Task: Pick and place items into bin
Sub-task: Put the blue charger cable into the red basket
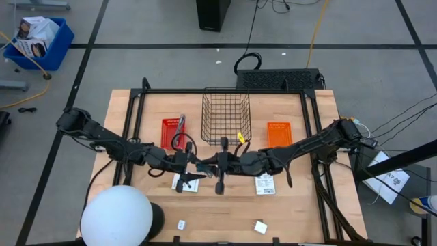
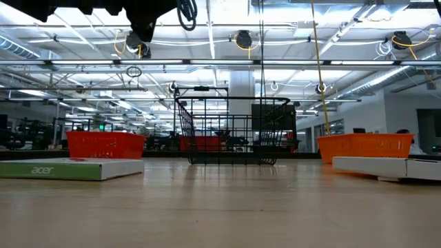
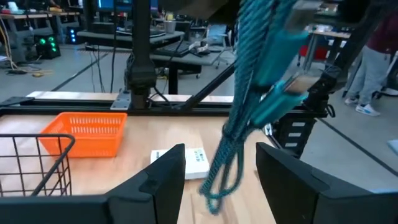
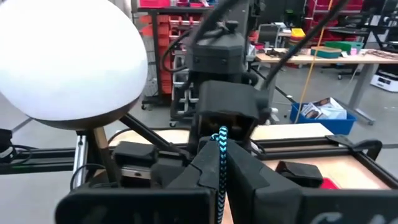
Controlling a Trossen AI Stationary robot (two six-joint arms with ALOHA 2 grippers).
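one teal cord [image 3: 239, 118] — pinched by right pincer [image 4: 222, 165] — hangs between spread left pincer [image 3: 217, 177] fingers

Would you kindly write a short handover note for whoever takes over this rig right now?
Right gripper: shut on the teal braided cord, above mid-table.
Left gripper: fingers open on either side of the cord's hanging end, not gripping.
Two flat white boxes and two small white blocks lie on the table.
Done: cord lifted.
Left: everything; no item shows in the wire basket.
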